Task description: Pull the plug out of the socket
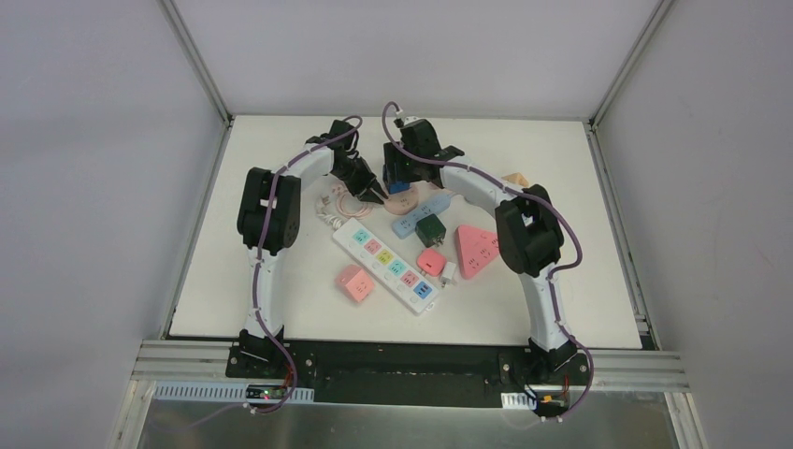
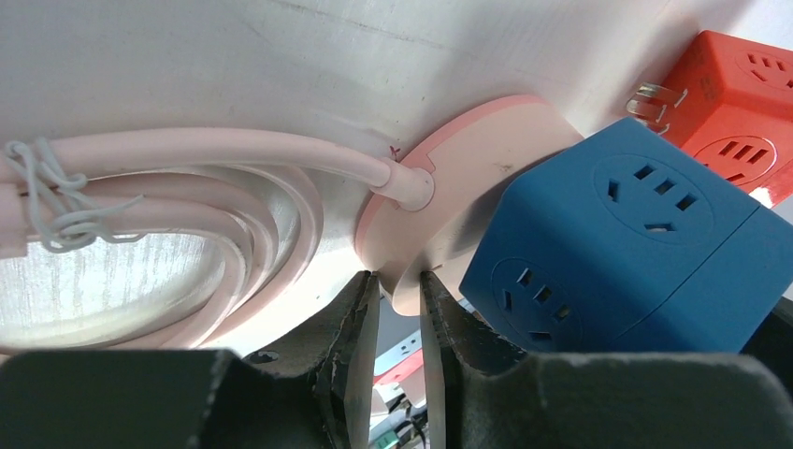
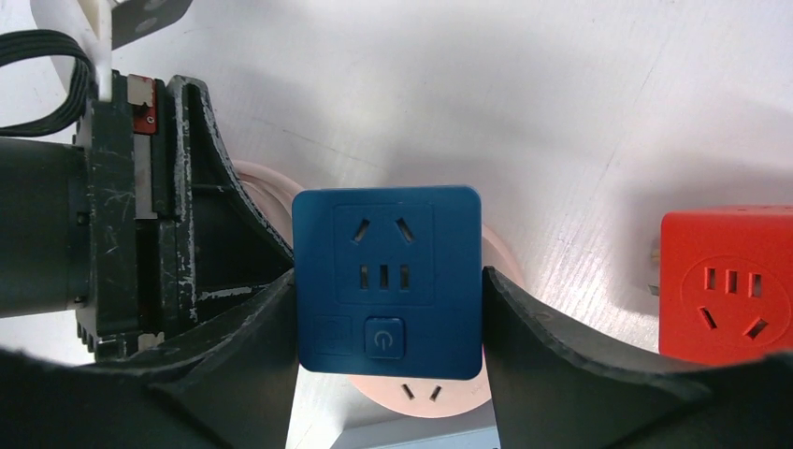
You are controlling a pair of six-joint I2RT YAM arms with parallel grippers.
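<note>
Not finished, by the look of it. Pinching the rim of the pink round socket (image 2: 468,159) in the narrow jaws of the left gripper (image 2: 400,318); clamping the blue plug (image 3: 386,276) on both flanks with the right gripper (image 3: 388,309). Still seated flush on the socket at the far middle of the table (image 3: 561,94), no gap seen. Left to do: lifting off, holding the base down. From the left wrist: socket rim, pink cable (image 2: 234,150), plug's side face. From the right wrist: plug's top face, jaw contact, socket peeking below. From overhead only: both grippers meeting, contact hidden.
</note>
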